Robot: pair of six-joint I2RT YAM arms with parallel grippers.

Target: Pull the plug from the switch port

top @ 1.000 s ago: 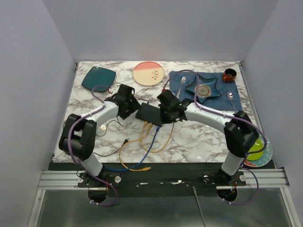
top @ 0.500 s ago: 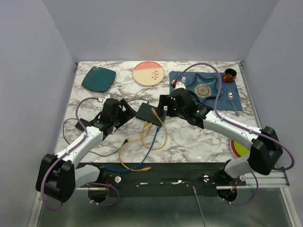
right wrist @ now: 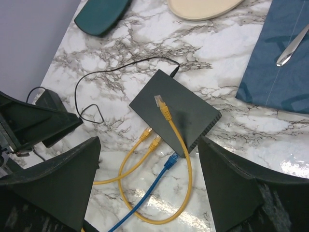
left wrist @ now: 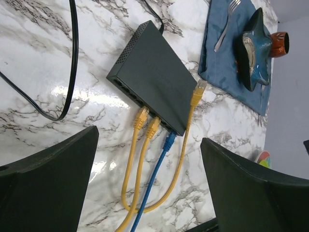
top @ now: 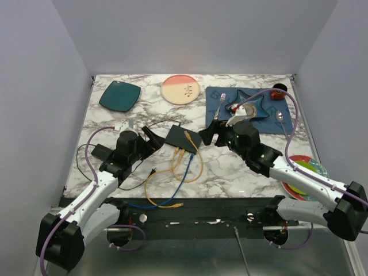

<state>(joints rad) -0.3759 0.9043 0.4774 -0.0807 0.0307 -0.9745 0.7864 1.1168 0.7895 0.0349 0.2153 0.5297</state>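
Observation:
The switch [top: 183, 137] is a flat black box in the middle of the marble table. Two yellow plugs [left wrist: 141, 117] and a blue plug [left wrist: 169, 140] sit in its front sockets. A fourth yellow plug [right wrist: 161, 104] lies loose on top of the switch, its cable looping round the front. My left gripper [top: 150, 137] hangs left of the switch, open and empty. My right gripper [top: 210, 137] hangs to the right of it, also open and empty. Neither touches the switch [right wrist: 198, 113] or a cable.
A black power brick [top: 99, 152] with a thin cord lies under my left arm. At the back are a teal plate [top: 119, 95], a peach plate [top: 180, 89], and a blue napkin [top: 215, 112] with a star dish [top: 250, 106]. Coloured plates [top: 305, 171] are near right.
Both arms have drawn up and away from the switch. The right gripper opened and left the yellow plug lying on top of the switch; the left gripper opened fully.

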